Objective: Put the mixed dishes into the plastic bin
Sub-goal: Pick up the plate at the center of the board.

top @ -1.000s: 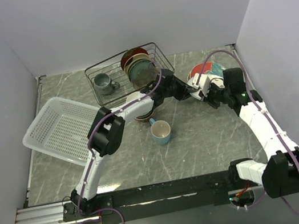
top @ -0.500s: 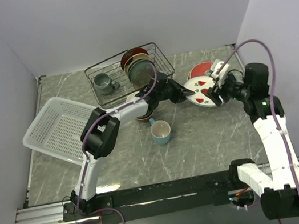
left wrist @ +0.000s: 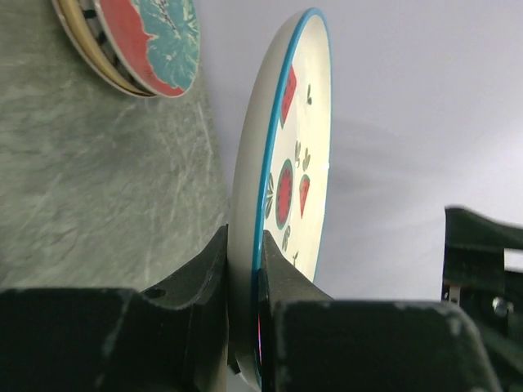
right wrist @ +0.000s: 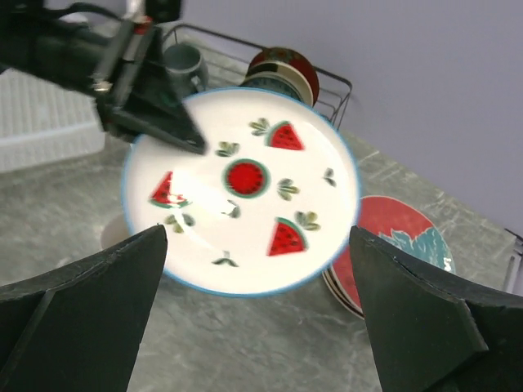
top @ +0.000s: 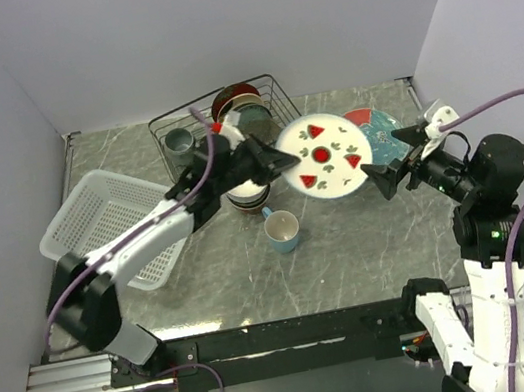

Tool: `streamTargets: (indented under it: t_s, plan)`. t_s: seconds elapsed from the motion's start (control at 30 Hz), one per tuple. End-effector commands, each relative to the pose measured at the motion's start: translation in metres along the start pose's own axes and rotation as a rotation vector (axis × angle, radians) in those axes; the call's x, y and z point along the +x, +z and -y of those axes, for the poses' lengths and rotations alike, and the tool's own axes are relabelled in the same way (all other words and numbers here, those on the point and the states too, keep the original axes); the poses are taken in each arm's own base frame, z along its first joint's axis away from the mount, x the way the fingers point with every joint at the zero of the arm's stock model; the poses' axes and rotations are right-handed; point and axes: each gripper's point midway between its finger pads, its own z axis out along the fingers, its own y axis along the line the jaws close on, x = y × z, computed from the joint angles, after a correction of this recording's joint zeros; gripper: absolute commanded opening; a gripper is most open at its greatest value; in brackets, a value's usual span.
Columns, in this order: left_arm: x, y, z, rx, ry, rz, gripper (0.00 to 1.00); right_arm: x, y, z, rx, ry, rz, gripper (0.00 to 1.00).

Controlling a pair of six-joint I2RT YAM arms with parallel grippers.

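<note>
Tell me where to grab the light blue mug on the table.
Grip the mug by its rim from straight above: it stands upright, mouth open, so one finger goes inside, one outside. Avoid the handle, which points toward the rack. The open right pincer is free; the left pincer holds a plate.
</note>
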Motion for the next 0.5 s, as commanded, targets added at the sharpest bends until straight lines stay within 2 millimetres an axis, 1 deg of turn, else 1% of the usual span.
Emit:
streamTargets:
  t_s: [0.0, 0.03, 0.07, 0.1, 0.13, 0.17, 0.2, 0.23, 0.27, 0.3, 0.33, 0.37, 0.4, 0.43, 0.47]
  plan:
    - [-0.028, -0.055, 0.046, 0.144, 0.145, 0.162, 0.01, -0.013, 0.000, 0.003, 0.040, 0.116, 0.072, 1.00]
    - [-0.023, -0.061, 0.031, 0.115, 0.151, 0.167, 0.01, -0.010, 0.000, 0.003, 0.039, 0.145, 0.073, 1.00]
    - [-0.026, -0.080, 0.041, 0.141, 0.187, 0.203, 0.01, -0.011, 0.000, 0.003, 0.038, 0.146, 0.082, 1.00]
    - [-0.030, -0.088, 0.039, 0.137, 0.200, 0.237, 0.01, -0.010, 0.000, 0.004, 0.039, 0.158, 0.081, 1.00]
    - [-0.027, -0.094, 0.026, 0.112, 0.206, 0.247, 0.01, -0.004, 0.001, 0.006, 0.046, 0.174, 0.075, 1.00]
    - [-0.030, -0.112, 0.036, 0.135, 0.233, 0.282, 0.01, -0.002, 0.002, 0.008, 0.047, 0.177, 0.075, 1.00]
    - [-0.032, -0.120, 0.032, 0.122, 0.245, 0.302, 0.01, 0.000, 0.003, 0.008, 0.047, 0.182, 0.075, 1.00]
    - [-0.033, -0.125, 0.020, 0.088, 0.250, 0.326, 0.01, 0.007, 0.005, 0.009, 0.047, 0.202, 0.067, 1.00]
    - [-0.035, -0.141, 0.028, 0.104, 0.274, 0.358, 0.01, 0.008, 0.006, 0.010, 0.043, 0.198, 0.072, 1.00]
    - [-0.036, -0.148, 0.022, 0.082, 0.278, 0.372, 0.01, 0.011, 0.007, 0.010, 0.039, 0.196, 0.073, 1.00]
    - [-0.037, -0.154, 0.011, 0.055, 0.290, 0.392, 0.01, 0.021, 0.011, 0.004, 0.004, 0.262, 0.064, 1.00]
    - [-0.039, -0.169, 0.019, 0.076, 0.304, 0.427, 0.01, 0.021, 0.014, 0.001, -0.032, 0.257, 0.083, 1.00]
    - [-0.040, -0.175, 0.016, 0.069, 0.310, 0.443, 0.01, 0.026, 0.017, -0.003, -0.068, 0.275, 0.083, 1.00]
    - [-0.041, -0.180, 0.006, 0.037, 0.319, 0.460, 0.01, 0.046, 0.023, -0.011, -0.133, 0.349, 0.058, 1.00]
    - [-0.040, -0.192, 0.011, 0.053, 0.332, 0.479, 0.01, 0.049, 0.026, -0.011, -0.155, 0.345, 0.070, 1.00]
